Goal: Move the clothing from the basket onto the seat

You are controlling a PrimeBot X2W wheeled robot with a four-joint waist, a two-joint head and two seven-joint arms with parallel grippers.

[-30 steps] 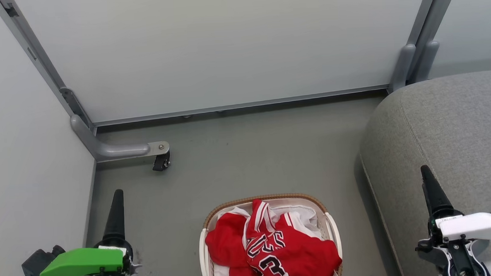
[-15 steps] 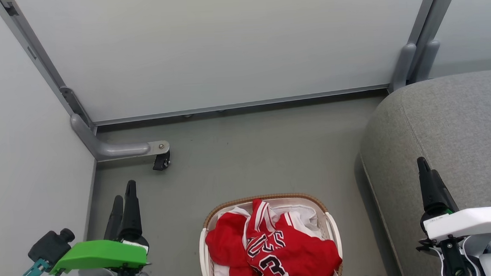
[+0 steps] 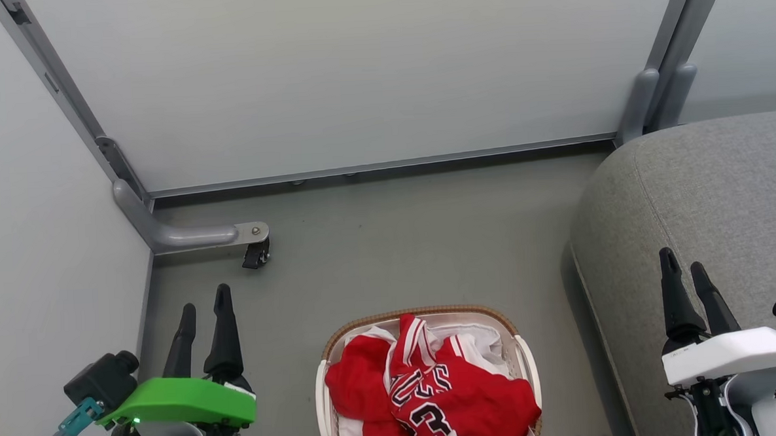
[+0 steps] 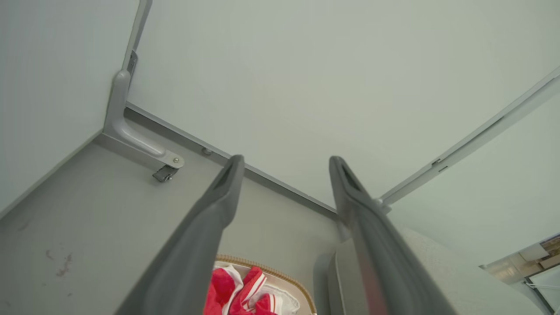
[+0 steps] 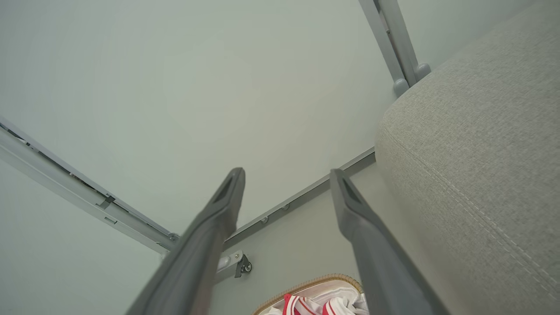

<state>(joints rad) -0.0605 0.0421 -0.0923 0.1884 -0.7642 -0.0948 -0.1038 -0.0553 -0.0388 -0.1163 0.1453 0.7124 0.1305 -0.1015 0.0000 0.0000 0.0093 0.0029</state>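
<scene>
My two arms hover low over the grey floor (image 3: 402, 243), and the laundry is not yet picked up. The left gripper (image 3: 205, 298), under its green housing, sits at the near left. Its two dark fingers stand apart and point toward the far wall panel (image 3: 355, 75), with nothing between them. The right gripper (image 3: 681, 259), under a white housing, sits at the near right, in front of the seat (image 3: 708, 191), and its fingers are likewise spread and empty.

The clothing (image 3: 435, 393), red jerseys with white trim and black-and-white lettering, lies heaped in the basket (image 3: 366, 322). The basket stands on the floor at the near centre, between my grippers and apart from both. A white liner (image 3: 482, 338) shows beneath the jerseys on the basket's far right side.

The seat, a large grey cushion with a stitched seam, takes up the right of the scene, near the basket, with a strip of floor between them. At the far left, a grey frame foot (image 3: 186, 236) carrying a small black caster (image 3: 256, 255) reaches out from the corner where the panels meet.
</scene>
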